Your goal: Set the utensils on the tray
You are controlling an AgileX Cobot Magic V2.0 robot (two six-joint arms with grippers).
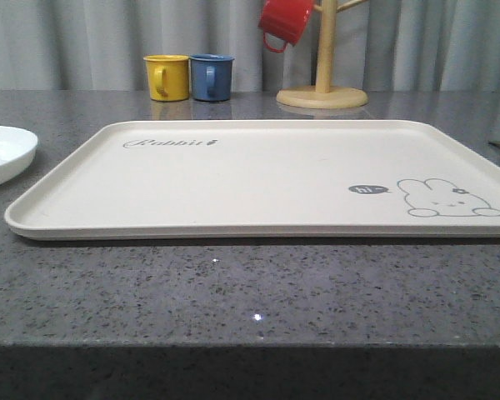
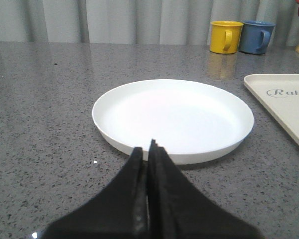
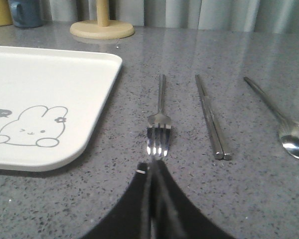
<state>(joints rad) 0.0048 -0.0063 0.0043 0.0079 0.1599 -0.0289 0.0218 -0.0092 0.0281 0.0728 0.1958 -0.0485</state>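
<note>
Shiny steel fork [image 3: 159,124], matt tray [image 1: 258,179]

The right gripper [image 3: 153,172] sits low over the grey speckled table [image 3: 269,199], its two dark fingers pressed together with no gap between them, their tips just short of the tines of the fork [image 3: 160,119]. The fork lies flat on the table, handle pointing away from the gripper. Beside it lie the chopsticks [image 3: 211,119], roughly parallel, and farther over the spoon [image 3: 281,122], angled, its bowl nearer the gripper. On the fork's other side rests a corner of the cream tray [image 3: 97,99], printed with a rabbit outline [image 3: 32,127]. Beyond stand a round wooden base [image 3: 102,29] with its post, a blue mug [image 3: 26,13] and a yellow mug [image 3: 0,12]
</note>
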